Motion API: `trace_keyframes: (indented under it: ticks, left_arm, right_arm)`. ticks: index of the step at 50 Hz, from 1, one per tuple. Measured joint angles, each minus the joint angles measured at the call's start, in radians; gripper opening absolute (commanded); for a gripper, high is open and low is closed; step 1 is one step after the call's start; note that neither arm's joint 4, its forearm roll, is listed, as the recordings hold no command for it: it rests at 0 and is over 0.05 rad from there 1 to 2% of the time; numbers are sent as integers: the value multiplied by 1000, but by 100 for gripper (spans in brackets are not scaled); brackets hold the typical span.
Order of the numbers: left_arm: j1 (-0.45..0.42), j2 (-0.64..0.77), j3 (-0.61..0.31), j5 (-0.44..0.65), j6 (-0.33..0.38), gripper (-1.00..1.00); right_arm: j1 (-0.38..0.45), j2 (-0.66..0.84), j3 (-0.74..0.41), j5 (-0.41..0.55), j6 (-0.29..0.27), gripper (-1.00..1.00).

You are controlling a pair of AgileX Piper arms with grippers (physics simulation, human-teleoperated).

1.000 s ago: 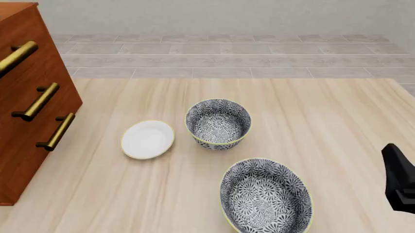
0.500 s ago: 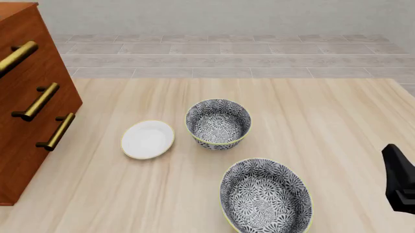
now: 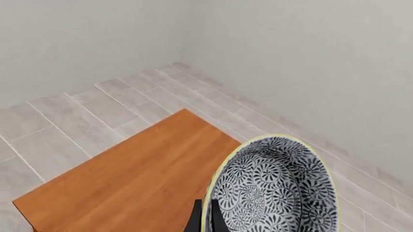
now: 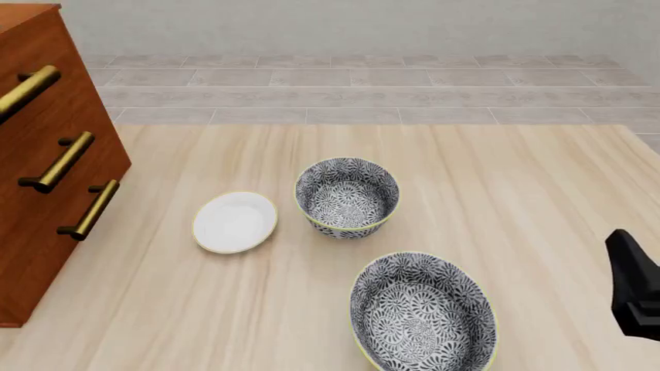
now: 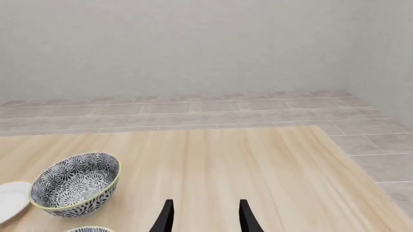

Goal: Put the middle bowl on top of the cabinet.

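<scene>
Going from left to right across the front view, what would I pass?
Cabinet → white plate → deep patterned bowl → wide patterned bowl → right pincer, at the picture's right edge.

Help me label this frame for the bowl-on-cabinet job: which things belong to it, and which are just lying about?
Job in hand:
middle bowl, gripped at its rim by the left gripper
cabinet, its top under that bowl

Lying about:
deeper bowl
big wide bowl
white plate
right gripper, open and idle
</scene>
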Motion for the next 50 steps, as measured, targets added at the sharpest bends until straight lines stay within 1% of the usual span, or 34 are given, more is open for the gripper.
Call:
trace_keyframes:
  ticks: [17,50]
  left_arm:
    - [32,26,0,-8,-18,-100]
    - [69,80,-16,16,-72,-100]
  right_arm:
    - [1,9,2,-9,-1,100]
    - [2,16,2,-16,-1,100]
